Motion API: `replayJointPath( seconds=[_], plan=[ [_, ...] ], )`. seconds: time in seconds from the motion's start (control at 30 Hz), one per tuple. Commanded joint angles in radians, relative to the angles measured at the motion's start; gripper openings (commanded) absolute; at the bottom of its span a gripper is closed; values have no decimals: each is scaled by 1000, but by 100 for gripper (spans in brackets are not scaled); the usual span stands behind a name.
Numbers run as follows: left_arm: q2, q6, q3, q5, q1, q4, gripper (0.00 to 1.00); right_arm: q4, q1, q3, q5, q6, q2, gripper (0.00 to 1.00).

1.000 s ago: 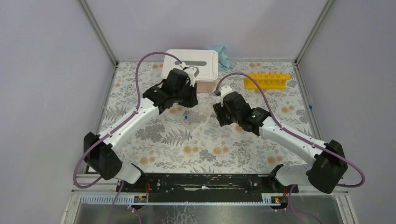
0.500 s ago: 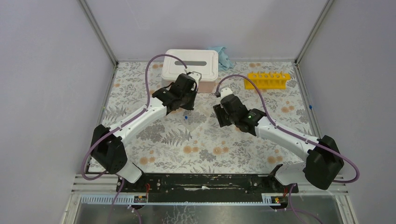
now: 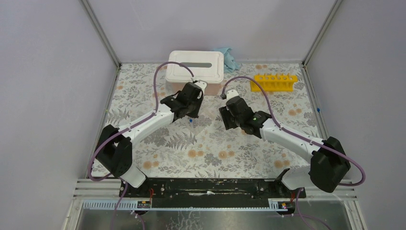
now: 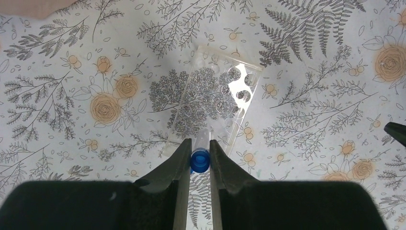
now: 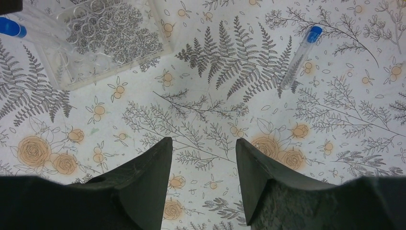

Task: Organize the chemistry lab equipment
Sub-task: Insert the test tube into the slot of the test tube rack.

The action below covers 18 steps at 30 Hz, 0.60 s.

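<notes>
My left gripper [image 4: 200, 143] is shut on a tiny blue-capped clear tube [image 4: 200, 160], held upright over the near edge of a clear rack with round holes [image 4: 215, 96] lying flat on the table. In the top view the left gripper [image 3: 190, 114] is mid-table in front of the white box. My right gripper [image 5: 203, 141] is open and empty above the cloth. A second blue-capped tube [image 5: 299, 52] lies on the table ahead of it to the right. The clear rack [image 5: 110, 38] shows at its upper left. The yellow test-tube rack [image 3: 274, 82] stands far right. The wire ring and the red-spouted bottle are out of view.
A white lidded box [image 3: 195, 67] stands at the back centre, just beyond the left gripper. A crumpled blue cloth [image 3: 230, 57] lies beside it, at its right. Grey walls and metal rails border the flowered table cover on three sides.
My left arm has swung away from the white box toward the middle of the table and come lower. The right arm has shifted only slightly.
</notes>
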<state>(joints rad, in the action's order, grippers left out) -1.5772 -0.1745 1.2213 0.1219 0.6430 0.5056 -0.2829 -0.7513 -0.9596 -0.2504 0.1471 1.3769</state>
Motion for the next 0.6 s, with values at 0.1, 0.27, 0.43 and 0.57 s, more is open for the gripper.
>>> replayJointPath(
  seconds=[0.1,0.27,0.43,0.57],
  plan=[
    [-6,26,-50,27,10,-150,12,41,25,-7,-11,5,6,59],
    [-19,29,-60,30,10,-175,12,42,39,-6,-4,-1,11,59],
    [-37,36,-56,34,10,-184,12,43,50,-8,3,-5,20,59],
    [-51,41,-56,36,10,-189,12,48,61,-11,11,-9,29,59]
  ],
)
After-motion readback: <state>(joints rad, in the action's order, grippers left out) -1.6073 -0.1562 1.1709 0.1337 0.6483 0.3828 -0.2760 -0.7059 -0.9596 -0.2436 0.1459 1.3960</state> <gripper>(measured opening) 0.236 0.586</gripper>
